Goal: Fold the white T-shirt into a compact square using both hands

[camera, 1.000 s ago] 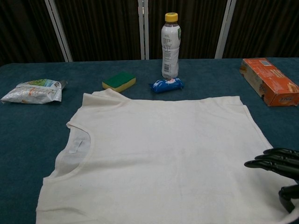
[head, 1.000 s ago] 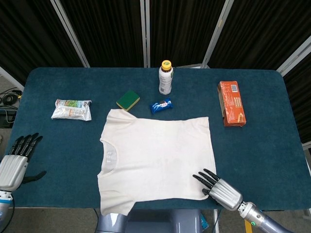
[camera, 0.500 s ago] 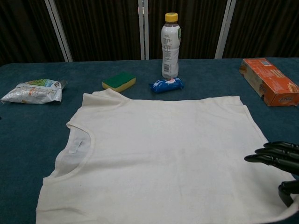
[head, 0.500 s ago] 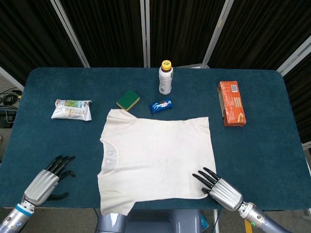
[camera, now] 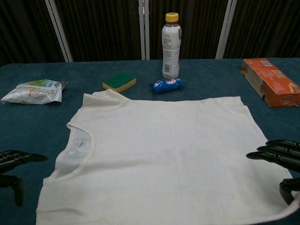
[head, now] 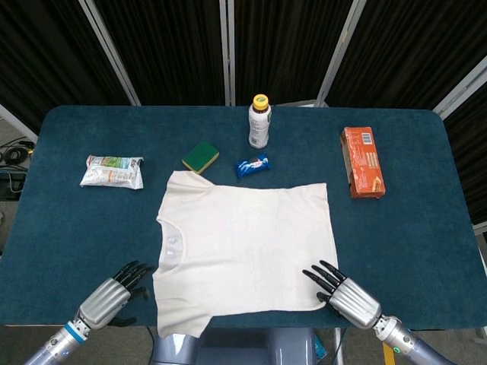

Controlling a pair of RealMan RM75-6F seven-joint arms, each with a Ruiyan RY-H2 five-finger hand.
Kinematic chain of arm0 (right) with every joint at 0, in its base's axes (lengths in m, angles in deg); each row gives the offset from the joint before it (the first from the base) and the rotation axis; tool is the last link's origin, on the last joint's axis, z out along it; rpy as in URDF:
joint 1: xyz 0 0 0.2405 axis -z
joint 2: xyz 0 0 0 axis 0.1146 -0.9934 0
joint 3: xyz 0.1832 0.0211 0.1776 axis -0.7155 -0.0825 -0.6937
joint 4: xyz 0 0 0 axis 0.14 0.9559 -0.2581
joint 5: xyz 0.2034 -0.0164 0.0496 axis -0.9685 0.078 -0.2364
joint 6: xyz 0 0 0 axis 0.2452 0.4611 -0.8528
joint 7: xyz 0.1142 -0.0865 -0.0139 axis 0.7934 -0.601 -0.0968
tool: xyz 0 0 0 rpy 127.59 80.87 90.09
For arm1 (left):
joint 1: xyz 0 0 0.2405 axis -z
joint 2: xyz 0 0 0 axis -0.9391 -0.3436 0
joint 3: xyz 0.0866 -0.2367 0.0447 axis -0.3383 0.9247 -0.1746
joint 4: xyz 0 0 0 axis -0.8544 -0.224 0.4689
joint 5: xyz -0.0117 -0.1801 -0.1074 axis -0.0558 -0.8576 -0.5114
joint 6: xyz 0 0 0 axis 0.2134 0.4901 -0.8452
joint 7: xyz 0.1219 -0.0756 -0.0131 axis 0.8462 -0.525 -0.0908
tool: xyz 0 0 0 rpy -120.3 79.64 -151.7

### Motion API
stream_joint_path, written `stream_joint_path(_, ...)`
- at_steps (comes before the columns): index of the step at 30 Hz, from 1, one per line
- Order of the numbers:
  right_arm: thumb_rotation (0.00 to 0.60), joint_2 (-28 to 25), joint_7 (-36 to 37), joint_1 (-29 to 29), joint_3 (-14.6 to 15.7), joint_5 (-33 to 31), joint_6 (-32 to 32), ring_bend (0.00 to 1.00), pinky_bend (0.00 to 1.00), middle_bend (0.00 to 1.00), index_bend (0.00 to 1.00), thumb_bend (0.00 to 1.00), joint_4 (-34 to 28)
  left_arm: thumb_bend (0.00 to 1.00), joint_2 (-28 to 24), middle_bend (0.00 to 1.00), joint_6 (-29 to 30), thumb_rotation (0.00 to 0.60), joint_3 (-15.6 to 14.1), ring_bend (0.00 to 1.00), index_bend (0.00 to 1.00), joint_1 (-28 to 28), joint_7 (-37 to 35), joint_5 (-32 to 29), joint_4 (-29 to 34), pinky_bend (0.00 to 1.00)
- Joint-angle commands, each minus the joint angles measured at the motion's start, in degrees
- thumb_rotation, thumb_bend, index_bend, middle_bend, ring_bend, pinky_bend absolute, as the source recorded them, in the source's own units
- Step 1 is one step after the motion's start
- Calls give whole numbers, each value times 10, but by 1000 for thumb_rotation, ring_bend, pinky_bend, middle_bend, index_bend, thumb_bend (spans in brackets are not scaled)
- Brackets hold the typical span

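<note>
Two hands low at near table edge, fingers spread, only the right holding cloth. White T-shirt (head: 243,255) flat between them: soft matte cotton, faint creases, collar toward left hand (head: 114,290), hem toward right hand (head: 341,290). Left fingers (camera: 18,157) just beside sleeve; right fingers (camera: 274,154) at hem corner, holding it. Table (head: 426,251) has dark blue napped cloth. Near sleeve overhangs table edge. Forearms cut off by frame.

Table (head: 426,228) holds bottle (head: 260,122), sponge (head: 200,157), blue wrapper (head: 251,166), orange box (head: 362,162), snack bag (head: 112,172).
</note>
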Motion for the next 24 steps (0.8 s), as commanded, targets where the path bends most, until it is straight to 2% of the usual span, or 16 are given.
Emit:
stream_joint_path(1,600,1,4,0,0,-2,2,0,0,45,730,487,2,150,7,0,-9,600,0,0,440,6,10,-3,5,0)
stream_joint_path(7,600,4,10,1,0,-4,6,0,0,46,730,491,10,150,29,0,-39,600,2,0,453,21,20,-18,14,0)
stream_joint_path(24,600,9,16,1,5,-7,8,0,0,48,731,490,20,194,63,0,-71,600,3,0,475,52,37,-38,16,0)
